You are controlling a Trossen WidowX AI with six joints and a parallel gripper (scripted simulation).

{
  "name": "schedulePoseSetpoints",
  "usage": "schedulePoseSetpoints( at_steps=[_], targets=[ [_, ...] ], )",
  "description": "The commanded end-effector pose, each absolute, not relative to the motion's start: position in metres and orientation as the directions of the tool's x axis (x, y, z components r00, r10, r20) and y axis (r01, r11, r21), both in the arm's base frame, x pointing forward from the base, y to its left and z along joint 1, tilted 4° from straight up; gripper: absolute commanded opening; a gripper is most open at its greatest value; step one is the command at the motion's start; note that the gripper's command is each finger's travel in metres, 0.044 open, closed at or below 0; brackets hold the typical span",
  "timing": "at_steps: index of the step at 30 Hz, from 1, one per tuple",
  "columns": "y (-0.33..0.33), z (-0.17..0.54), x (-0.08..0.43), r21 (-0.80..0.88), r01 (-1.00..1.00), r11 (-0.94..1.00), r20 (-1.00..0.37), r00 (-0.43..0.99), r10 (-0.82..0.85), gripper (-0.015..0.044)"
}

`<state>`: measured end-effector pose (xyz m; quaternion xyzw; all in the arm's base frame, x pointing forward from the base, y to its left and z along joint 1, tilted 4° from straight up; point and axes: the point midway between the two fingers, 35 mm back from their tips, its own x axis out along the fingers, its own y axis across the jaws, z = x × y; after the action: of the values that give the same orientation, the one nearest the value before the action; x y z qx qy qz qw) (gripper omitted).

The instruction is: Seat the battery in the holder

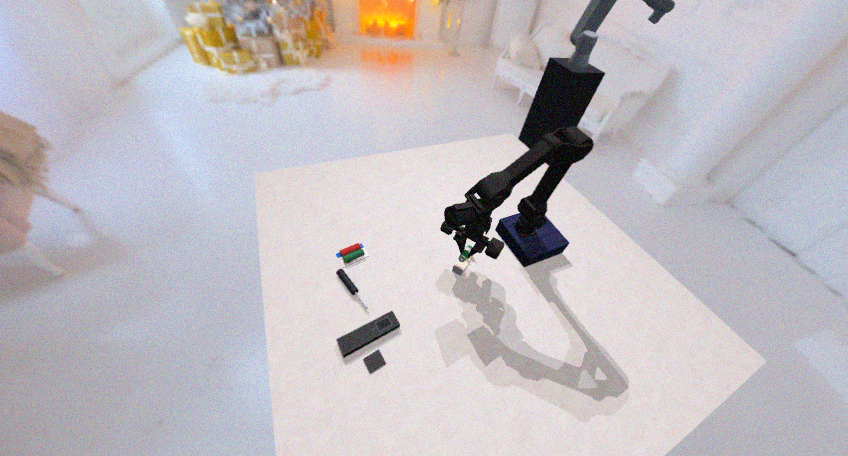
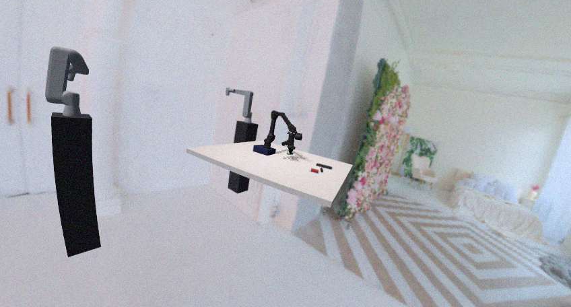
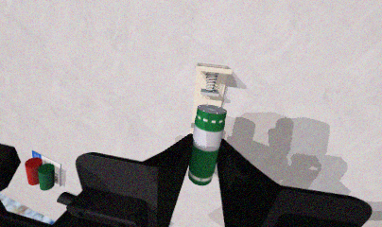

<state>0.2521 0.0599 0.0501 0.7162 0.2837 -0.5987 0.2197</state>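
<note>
My gripper is shut on the battery, green with a pale band. The battery slants between the fingertips in the wrist view, with its flat grey end towards the holder's spring. The cream holder lies on the table beneath and beyond the battery. Its coil spring shows at the far end, past the battery's end. The battery appears above the holder, not in it; the exact height cannot be told. The battery and fingers hide the holder's near end and the lip.
A red battery and a green one lie together on the left. A screwdriver, a long black case and a small dark square are nearby. The arm's blue base stands behind.
</note>
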Motion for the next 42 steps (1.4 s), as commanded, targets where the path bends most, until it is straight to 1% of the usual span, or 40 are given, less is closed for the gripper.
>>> schedulePoseSetpoints(
  at_steps=[1, 8, 14, 42],
  targets=[
    [0.061, 0.046, 0.254, -0.022, 0.675, -0.738, -0.971, 0.16, 0.176, 0.0072],
    [0.062, 0.033, 0.255, -0.024, 0.684, -0.729, -0.945, 0.222, 0.24, 0.0072],
    [0.062, 0.031, 0.255, -0.029, 0.686, -0.727, -0.938, 0.232, 0.257, 0.0072],
    [0.056, 0.014, 0.25, -0.042, 0.696, -0.716, -0.837, 0.367, 0.406, 0.0072]
  ],
)
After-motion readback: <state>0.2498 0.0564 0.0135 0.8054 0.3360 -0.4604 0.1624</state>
